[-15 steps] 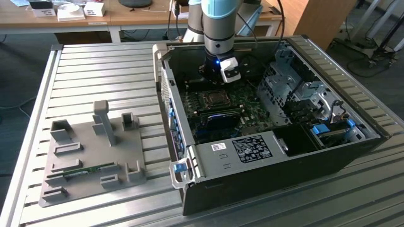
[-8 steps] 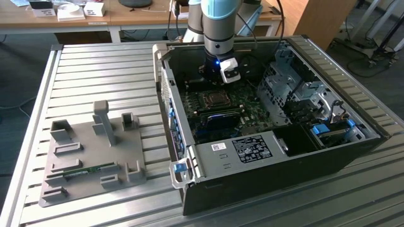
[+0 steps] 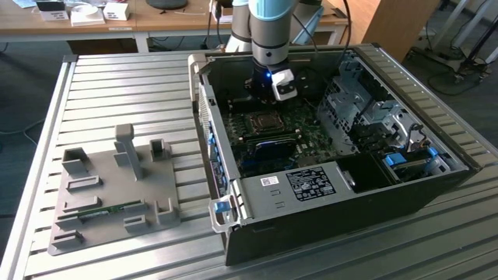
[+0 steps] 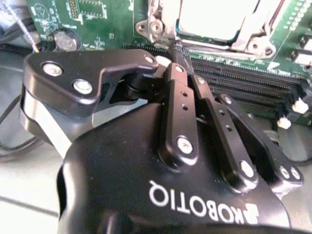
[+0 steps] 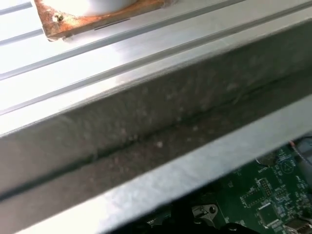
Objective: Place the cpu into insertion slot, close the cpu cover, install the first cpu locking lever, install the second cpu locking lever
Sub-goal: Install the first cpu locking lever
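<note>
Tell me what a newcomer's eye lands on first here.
The open computer case lying on the slatted metal table, with the arm reaching down into it. In the second wrist view, the black gripper sits beside the cpu cover, which lies over the silver cpu on the green motherboard.

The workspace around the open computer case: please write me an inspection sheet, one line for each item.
Surface: ribbed metal table, bearing the open black computer case.
Job's things: silver-grey square cpu sits in the socket of the green motherboard; silvery cover frame lies around it.
Clutter: grey moulded fixture tray on the exterior view's left.
Grippers: black gripper, fingers together, tips at the frame's edge.
Cables: black cables behind the case.
Surroundings: wooden desk with white boxes.
</note>
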Robot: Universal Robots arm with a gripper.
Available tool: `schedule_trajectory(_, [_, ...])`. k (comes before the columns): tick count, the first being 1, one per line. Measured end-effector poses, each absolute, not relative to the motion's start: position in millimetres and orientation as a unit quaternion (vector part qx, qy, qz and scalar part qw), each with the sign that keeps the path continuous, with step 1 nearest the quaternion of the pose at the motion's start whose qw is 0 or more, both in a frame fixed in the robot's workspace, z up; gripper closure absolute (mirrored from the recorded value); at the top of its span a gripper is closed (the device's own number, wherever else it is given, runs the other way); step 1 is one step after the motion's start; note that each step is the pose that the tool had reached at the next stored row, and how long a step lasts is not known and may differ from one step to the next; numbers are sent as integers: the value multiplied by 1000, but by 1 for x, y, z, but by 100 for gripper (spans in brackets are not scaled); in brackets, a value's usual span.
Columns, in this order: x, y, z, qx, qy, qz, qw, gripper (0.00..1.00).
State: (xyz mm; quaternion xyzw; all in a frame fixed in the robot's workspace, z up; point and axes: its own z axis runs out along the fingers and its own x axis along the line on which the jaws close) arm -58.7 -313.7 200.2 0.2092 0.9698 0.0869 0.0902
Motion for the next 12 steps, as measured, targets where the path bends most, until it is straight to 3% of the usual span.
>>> schedule_trajectory(12, [-59,-314,210,209,970,87,90,89])
